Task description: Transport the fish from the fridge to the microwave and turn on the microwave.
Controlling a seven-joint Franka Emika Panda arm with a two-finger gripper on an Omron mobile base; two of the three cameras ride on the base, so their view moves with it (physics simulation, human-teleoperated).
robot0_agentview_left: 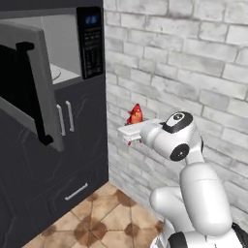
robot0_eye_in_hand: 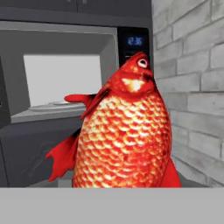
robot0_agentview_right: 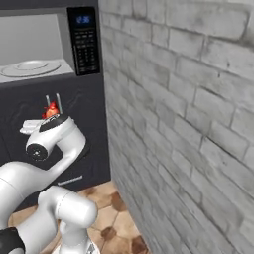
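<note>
My gripper (robot0_agentview_right: 53, 97) is shut on the fish (robot0_agentview_right: 50, 111), a small red-orange fish held upright with its head up. In the left base view the fish (robot0_agentview_left: 135, 115) stands above my white hand, below and to the right of the microwave (robot0_agentview_left: 65, 46). In the hand view the fish (robot0_eye_in_hand: 122, 131) covers my fingertips. The microwave door (robot0_agentview_left: 26, 87) hangs open to the left, and the pale interior with the round turntable (robot0_agentview_right: 30, 66) is bare. The black keypad panel (robot0_agentview_right: 84, 42) sits on the microwave's right. The fridge is out of view.
A grey brick wall (robot0_agentview_left: 184, 72) runs close along the right of the arm. Dark cabinets (robot0_agentview_left: 77, 140) with pale handles and a drawer (robot0_agentview_left: 76, 192) stand under the microwave. The open door juts out into the room. The floor (robot0_agentview_left: 104, 218) is brown tile.
</note>
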